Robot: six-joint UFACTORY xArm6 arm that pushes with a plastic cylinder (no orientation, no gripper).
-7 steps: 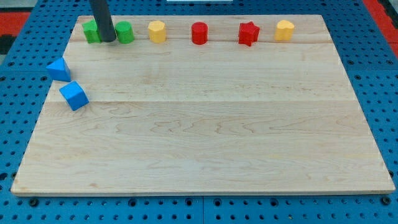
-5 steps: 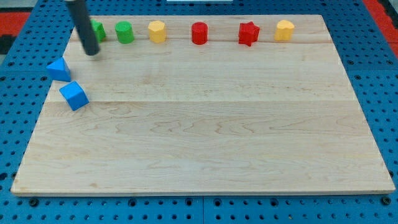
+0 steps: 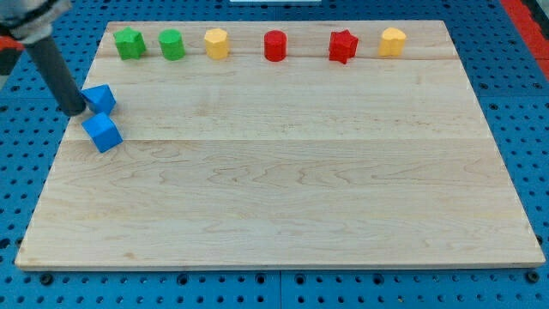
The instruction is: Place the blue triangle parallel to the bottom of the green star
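The blue triangle [image 3: 101, 97] lies near the board's left edge, below the green star [image 3: 129, 43] that sits at the top left corner. My tip [image 3: 75, 110] is at the triangle's left side, touching it. A blue cube [image 3: 103, 132] lies just below the triangle, close to it. The rod slants up to the view's top left.
Along the top edge of the wooden board [image 3: 283, 172] stand a green cylinder [image 3: 172, 44], a yellow block [image 3: 217, 42], a red cylinder [image 3: 274, 45], a red star [image 3: 342, 46] and another yellow block [image 3: 393, 41].
My tip swept from the green blocks at the top down and left to the triangle's left side. The blue triangle has shifted a little to the right. The green star is now uncovered.
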